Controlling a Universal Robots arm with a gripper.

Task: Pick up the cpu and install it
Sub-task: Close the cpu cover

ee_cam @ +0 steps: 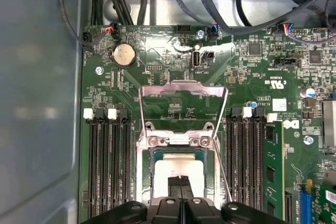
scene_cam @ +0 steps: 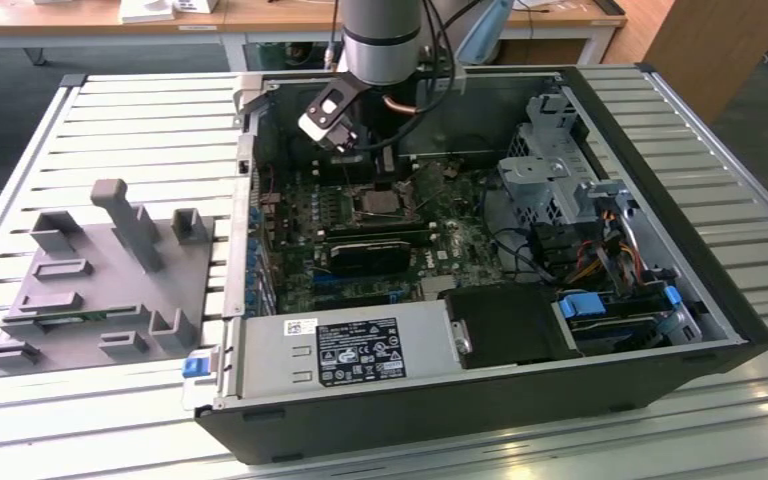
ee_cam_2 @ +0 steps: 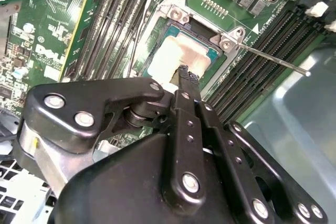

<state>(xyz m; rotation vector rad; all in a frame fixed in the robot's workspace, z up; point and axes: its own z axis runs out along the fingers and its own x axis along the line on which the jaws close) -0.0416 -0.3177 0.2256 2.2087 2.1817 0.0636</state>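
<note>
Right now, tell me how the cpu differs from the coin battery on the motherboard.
The cpu is square; the coin battery is round. The cpu sits in the socket between the memory slots; the coin battery sits past the opened socket frame. The hand, tips closed, is at the cpu; the coin battery is clear of it. Both are flat, shiny metal.

You have a cpu (ee_cam: 163,174) with a pale silver top and a thin dark green rim. The gripper (ee_cam: 179,182) is black throughout, with silver screw heads. The motherboard (ee_cam: 157,77) is green with fine pale tracing. Its memory slots (ee_cam: 107,161) are black with white end clips. In the exterior view, the holder tray (scene_cam: 104,290) is plain grey, the table (scene_cam: 117,120) is white and slatted, and the computer case (scene_cam: 491,410) is black.
</note>
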